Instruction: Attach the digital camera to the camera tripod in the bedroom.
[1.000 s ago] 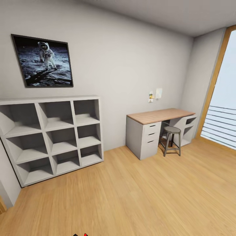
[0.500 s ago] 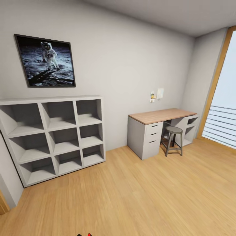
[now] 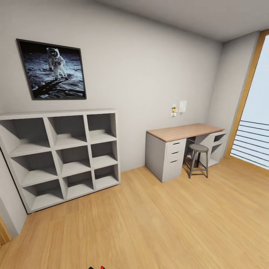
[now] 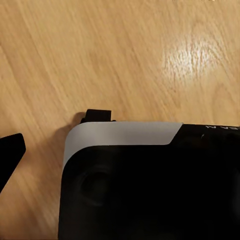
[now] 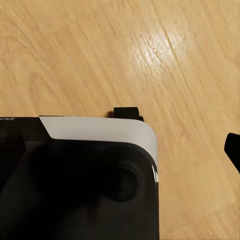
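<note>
We're looking across a room with a pale wall [image 3: 149, 67] and a broad light wood floor [image 3: 157, 224], and the robot is plainly in transit, not at work yet. Biggest piece of furniture: the white cubby shelf [image 3: 59, 157] against the wall, every compartment bare. Over it hangs a framed astronaut picture [image 3: 51, 69]. Further along the same wall sits a table [image 3: 185, 131] with a wood top and grey drawers, nothing resting on its surface that I can make out, and a round metal stool [image 3: 197, 158] tucked at its front edge. A tall window [image 3: 254, 123] with slats fills the far side. Small items are fixed to the wall above the table, too tiny to name. The digital camera and the camera tripod? Nowhere among these furnishings, so my read is we're in the search-and-approach step. Both wrist views look down past the robot's dark, white-trimmed body [image 4: 150, 185] at the floor; a black tip of the left gripper [image 4: 10, 152] and of the right gripper [image 5: 233, 147] peeks in, but I cannot tell how wide either stands. Next call, I'd judge: turn or drive on until the tripod and camera come into sight.
</note>
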{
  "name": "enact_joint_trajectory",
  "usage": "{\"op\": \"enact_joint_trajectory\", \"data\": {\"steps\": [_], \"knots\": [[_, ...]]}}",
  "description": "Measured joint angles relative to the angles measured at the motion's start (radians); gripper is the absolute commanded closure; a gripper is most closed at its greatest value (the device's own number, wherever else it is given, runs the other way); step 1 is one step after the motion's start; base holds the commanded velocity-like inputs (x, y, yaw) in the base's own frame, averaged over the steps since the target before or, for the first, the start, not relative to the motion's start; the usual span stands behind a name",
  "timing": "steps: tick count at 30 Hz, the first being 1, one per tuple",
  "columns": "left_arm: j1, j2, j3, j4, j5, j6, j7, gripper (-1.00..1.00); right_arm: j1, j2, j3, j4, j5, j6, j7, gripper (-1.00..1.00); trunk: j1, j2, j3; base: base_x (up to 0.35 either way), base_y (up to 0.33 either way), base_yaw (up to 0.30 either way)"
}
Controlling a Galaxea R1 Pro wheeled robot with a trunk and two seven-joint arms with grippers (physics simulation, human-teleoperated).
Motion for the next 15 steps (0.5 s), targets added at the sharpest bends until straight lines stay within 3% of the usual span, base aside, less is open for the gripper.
{"op": "enact_joint_trajectory", "data": {"steps": [6, 15], "knots": [[0.0, 0.001, -0.001, 0.0, 0.001, 0.002, 0.002, -1.0, 0.0, 0.0, 0.0, 0.001, 0.0, 0.0, 0.0, -1.0, 0.0, 0.0, 0.0, 0.086, 0.0, 0.0], [0.0, 0.001, -0.001, 0.001, 0.001, 0.003, 0.003, -1.0, 0.0, 0.0, 0.0, 0.001, -0.001, 0.0, 0.0, -1.0, -0.001, 0.0, 0.0, 0.259, 0.0, 0.0]]}}
